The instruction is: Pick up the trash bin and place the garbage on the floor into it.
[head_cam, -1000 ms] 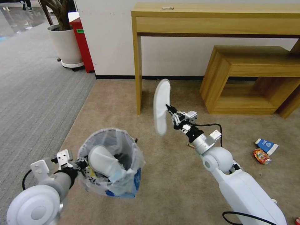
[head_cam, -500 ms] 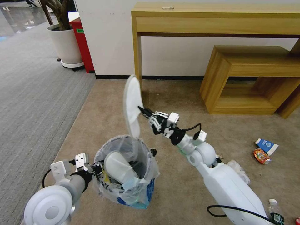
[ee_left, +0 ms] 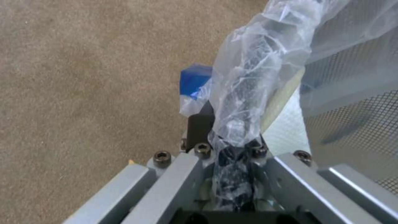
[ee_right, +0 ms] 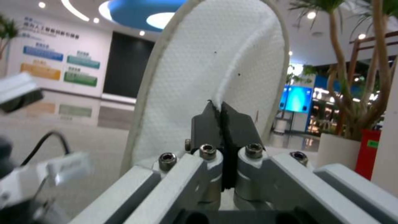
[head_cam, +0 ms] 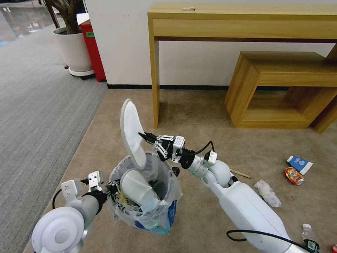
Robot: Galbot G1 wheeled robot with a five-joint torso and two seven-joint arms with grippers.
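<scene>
Fingers [head_cam: 142,134] pinching flat white slipper [head_cam: 132,131] — crinkled bin [head_cam: 145,196]

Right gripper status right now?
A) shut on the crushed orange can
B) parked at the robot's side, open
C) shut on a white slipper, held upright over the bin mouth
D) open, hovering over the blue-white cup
C: the right gripper is shut on the flat white fabric slipper, standing it upright with its lower end at the mouth of the small round dark trash bin lined with crinkled clear plastic, which the left gripper grips by its rim.

Head looks down; wrists close; right holds slipper [head_cam: 132,133].
</scene>
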